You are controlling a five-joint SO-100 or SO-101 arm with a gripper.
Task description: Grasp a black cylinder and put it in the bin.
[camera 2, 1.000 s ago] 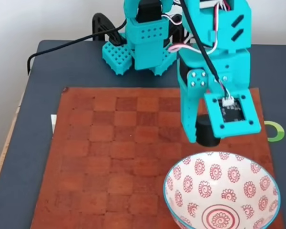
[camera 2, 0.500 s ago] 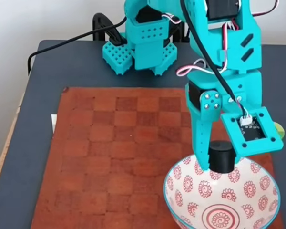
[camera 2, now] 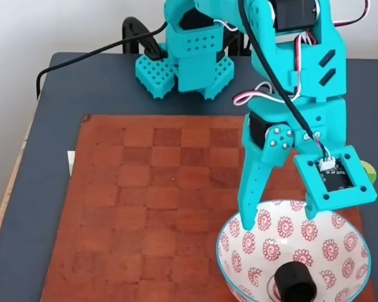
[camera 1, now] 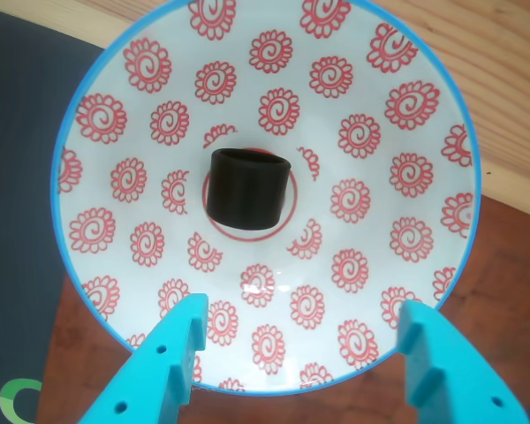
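Fixed view, nearest first: black cylinder point(camera 2: 296, 282) lies on its side at the bottom of the bowl point(camera 2: 239, 234), clear of the gripper point(camera 2: 281, 216). Other view confirms it: cylinder point(camera 1: 247, 188) rests over the red centre ring, long axis running roughly up and down the picture, rim of one flat end towards the top. Bowl point(camera 1: 389, 221) is otherwise bare. Teal fingers point(camera 1: 163, 371) are spread wide above the rim, holding nothing. Behind lie the brown checkered mat point(camera 2: 145, 201) and dark tabletop point(camera 2: 63, 94)

No readable text, label or number anywhere.
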